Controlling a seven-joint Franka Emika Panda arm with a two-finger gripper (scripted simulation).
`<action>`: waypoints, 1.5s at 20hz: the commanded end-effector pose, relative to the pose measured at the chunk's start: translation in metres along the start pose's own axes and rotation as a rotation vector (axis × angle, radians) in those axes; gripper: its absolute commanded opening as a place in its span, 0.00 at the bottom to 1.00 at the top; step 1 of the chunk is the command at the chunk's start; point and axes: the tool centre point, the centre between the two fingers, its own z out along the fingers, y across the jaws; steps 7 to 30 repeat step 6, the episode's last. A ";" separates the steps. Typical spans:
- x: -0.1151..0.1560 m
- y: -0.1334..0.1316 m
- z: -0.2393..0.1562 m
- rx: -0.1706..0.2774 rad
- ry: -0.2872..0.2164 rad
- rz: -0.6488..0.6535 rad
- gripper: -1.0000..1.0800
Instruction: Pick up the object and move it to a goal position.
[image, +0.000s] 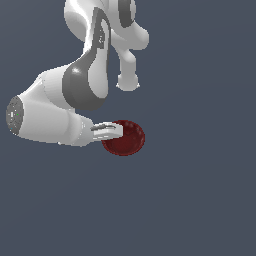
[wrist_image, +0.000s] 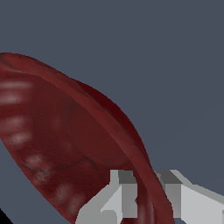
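Observation:
The object (image: 129, 139) is a dark red round shallow bowl, seen in the exterior view just below the middle. My gripper (image: 118, 131) reaches in from the exterior view's left and is shut on the bowl's near rim. In the wrist view the object (wrist_image: 61, 140) fills much of the picture, tilted. Its rim runs between the two grey fingers (wrist_image: 124, 194), where my gripper (wrist_image: 148, 199) pinches it. I cannot tell whether the bowl rests on the surface or hangs above it.
The arm's white and grey links (image: 75, 95) bulk at the exterior view's left and top. A plain dark grey-blue surface (image: 200, 200) lies all around, with nothing else showing on it.

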 end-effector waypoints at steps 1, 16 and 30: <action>0.000 -0.002 -0.006 0.001 0.001 -0.001 0.00; 0.000 -0.002 -0.009 0.001 0.001 -0.002 0.00; 0.000 -0.002 -0.009 0.001 0.001 -0.002 0.00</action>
